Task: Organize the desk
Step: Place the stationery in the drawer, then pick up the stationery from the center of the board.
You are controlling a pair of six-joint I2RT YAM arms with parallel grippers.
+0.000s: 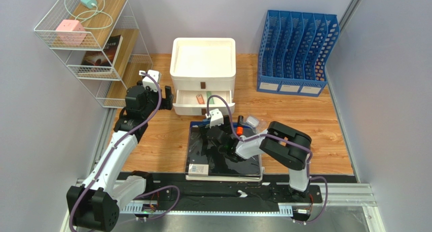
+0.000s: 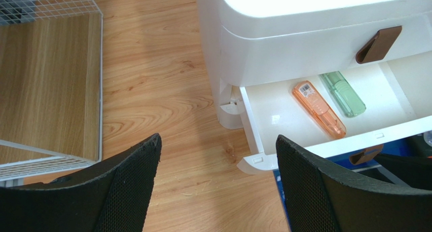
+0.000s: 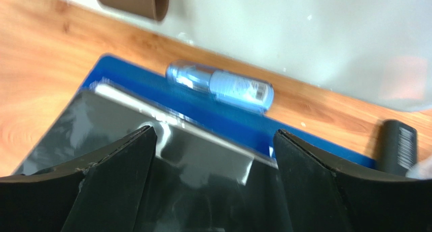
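Note:
The wooden desk (image 1: 304,120) holds a white drawer unit (image 1: 204,65) whose lower drawer (image 2: 276,115) is pulled out. In it lie an orange case (image 2: 319,109) and a green case (image 2: 344,93). My left gripper (image 2: 218,139) hangs open and empty over bare wood by the drawer's left front corner. My right gripper (image 3: 214,131) is open and empty, low over a glossy black folder (image 3: 101,125) on a blue folder (image 3: 304,136). A pale blue tube (image 3: 223,86) lies just beyond its fingertips, along the drawer front. A black cylinder (image 3: 398,146) lies at the right.
A white wire shelf (image 1: 96,44) with a pink cube, a cable and a book stands at the back left, close to my left arm. A blue file rack (image 1: 297,52) is at the back right. A small white box (image 1: 199,169) rests on the black folder's near corner.

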